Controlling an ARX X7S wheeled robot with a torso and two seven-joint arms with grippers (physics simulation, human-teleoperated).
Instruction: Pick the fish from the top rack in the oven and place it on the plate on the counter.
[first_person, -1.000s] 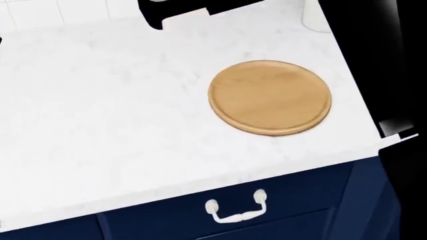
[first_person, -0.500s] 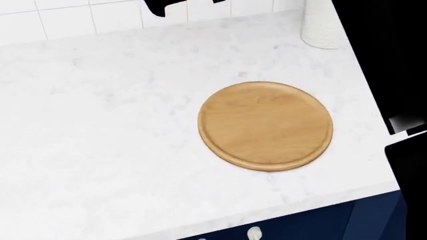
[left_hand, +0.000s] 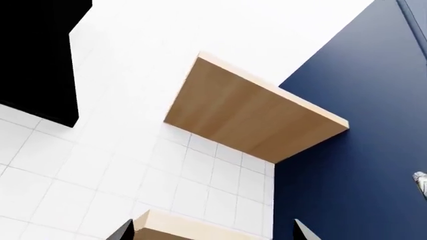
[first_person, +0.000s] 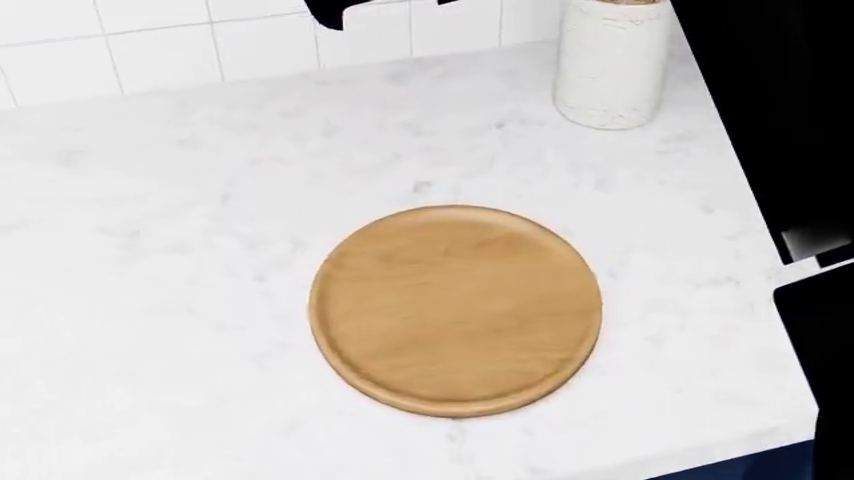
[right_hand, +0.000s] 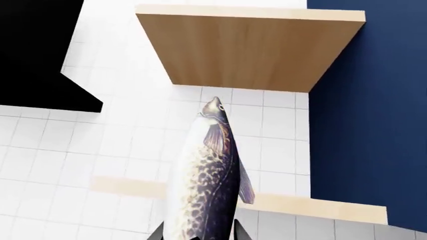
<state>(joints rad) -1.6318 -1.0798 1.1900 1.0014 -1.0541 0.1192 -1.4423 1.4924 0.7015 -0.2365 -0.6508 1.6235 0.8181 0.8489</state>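
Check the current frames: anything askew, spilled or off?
Nothing spilled or damaged. The plate lies flat and bare on the counter, with a white jar upright behind it. One oddity: the right gripper holds the fish head pointing up at the wall shelves, not down toward the plate.

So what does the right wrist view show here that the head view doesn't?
Only the right wrist view shows the fish, held between the right gripper's fingers with its head pointing away from the camera, plus wooden shelves and a navy cabinet. Only the head view shows the empty wooden plate on the marble counter and a white jar at the back. Both show the white tiled wall.
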